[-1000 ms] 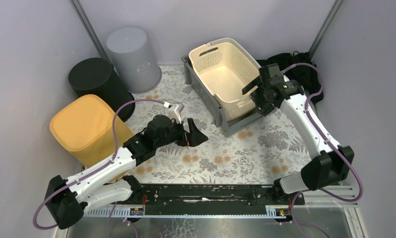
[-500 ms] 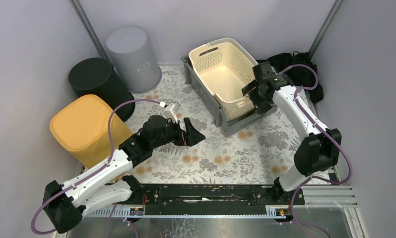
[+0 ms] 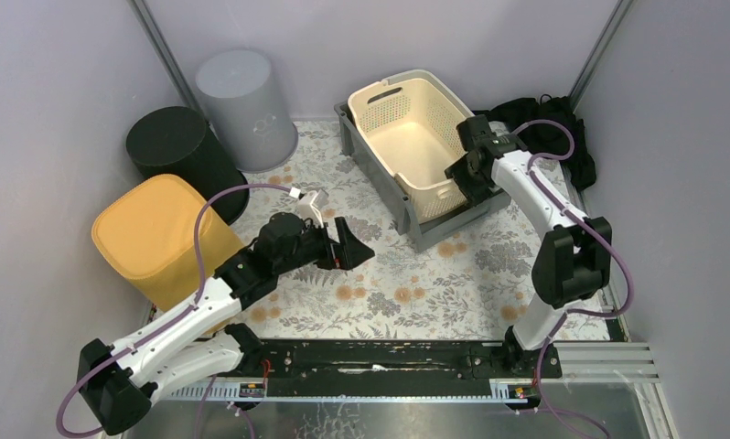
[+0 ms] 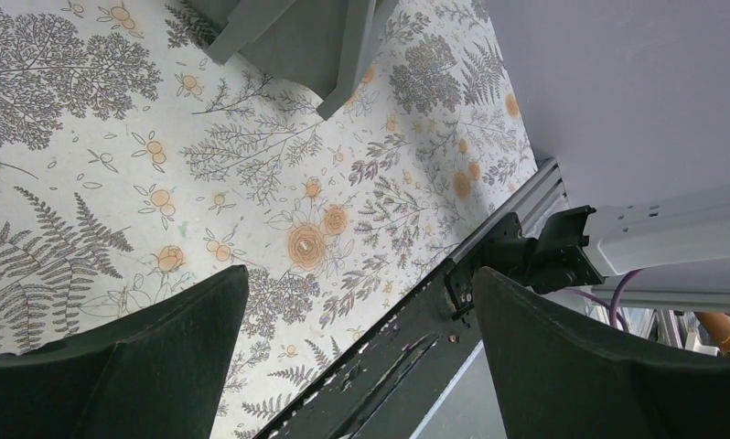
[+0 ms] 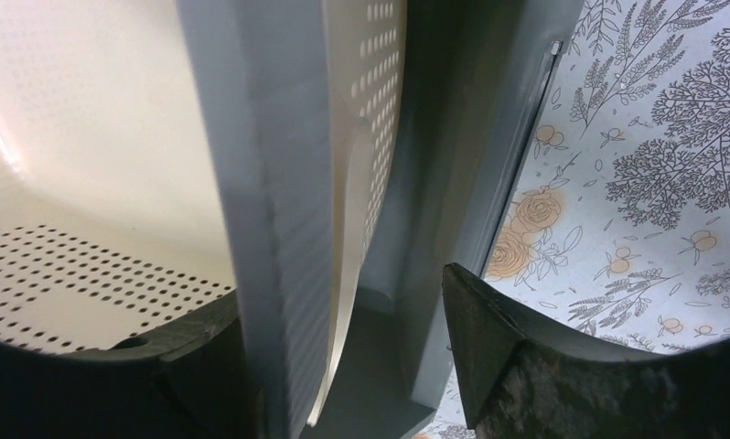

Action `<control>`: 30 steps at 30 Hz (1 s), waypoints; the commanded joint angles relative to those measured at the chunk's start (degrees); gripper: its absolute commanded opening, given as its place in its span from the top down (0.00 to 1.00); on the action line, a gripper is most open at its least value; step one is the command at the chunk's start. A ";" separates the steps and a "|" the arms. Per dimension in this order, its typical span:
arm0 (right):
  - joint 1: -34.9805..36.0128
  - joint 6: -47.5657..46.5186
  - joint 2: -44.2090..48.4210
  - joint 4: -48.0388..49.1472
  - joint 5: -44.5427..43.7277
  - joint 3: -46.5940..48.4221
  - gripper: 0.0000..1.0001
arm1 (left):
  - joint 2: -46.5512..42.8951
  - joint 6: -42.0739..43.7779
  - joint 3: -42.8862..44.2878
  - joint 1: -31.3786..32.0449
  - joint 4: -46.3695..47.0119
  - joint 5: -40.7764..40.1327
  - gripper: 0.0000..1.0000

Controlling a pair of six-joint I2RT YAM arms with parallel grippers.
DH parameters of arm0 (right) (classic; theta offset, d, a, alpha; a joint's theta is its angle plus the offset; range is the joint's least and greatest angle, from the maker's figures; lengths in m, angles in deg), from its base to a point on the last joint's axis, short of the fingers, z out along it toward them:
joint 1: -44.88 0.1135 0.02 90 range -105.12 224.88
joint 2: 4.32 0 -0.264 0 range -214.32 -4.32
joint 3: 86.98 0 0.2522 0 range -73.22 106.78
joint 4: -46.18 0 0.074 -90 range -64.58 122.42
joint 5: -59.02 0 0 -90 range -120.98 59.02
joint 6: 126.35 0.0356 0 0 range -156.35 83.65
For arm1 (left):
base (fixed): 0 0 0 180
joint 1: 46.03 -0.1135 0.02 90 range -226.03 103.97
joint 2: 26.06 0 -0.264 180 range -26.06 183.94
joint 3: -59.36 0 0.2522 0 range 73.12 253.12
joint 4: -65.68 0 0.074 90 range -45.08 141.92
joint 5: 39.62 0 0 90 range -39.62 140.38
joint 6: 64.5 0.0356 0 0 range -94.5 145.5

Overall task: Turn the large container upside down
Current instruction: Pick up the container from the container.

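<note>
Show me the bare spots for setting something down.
Free: floral cloth between left gripper and grey bin, and from the bin forward to the black rail. Crowded: left side, with yellow tub, black tub and grey tub.

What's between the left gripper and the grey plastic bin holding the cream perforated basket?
Only bare floral tablecloth; the left wrist view shows it running from the open left gripper to the corner of the grey plastic bin, nothing on it.

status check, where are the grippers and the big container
Status: left gripper open, empty, over the mat. Then right gripper fingers astride cream basket and grey bin walls, not clamped. Both upright, nested. Nothing seen in the way.
</note>
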 commanded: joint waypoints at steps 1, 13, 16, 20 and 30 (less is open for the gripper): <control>-0.27 -0.03 -2.19 -0.90 -1.93 1.17 0.33 | -1.04 1.30 -0.53 -0.60 0.27 0.24 0.00; -0.23 -0.94 -3.60 5.46 1.60 -3.61 0.85 | -1.32 1.92 -0.32 -1.88 -0.57 0.75 0.00; -0.26 -2.03 -3.69 7.35 2.82 -4.28 1.00 | -1.48 2.09 -0.23 -2.33 -0.85 1.10 0.00; -0.27 -4.34 -1.84 12.58 5.11 -6.74 1.00 | -1.59 2.43 0.01 -2.90 -1.30 1.39 0.00; -0.61 -10.26 11.66 35.97 10.81 -19.21 1.00 | -1.04 2.76 1.02 -3.52 -1.85 1.95 0.00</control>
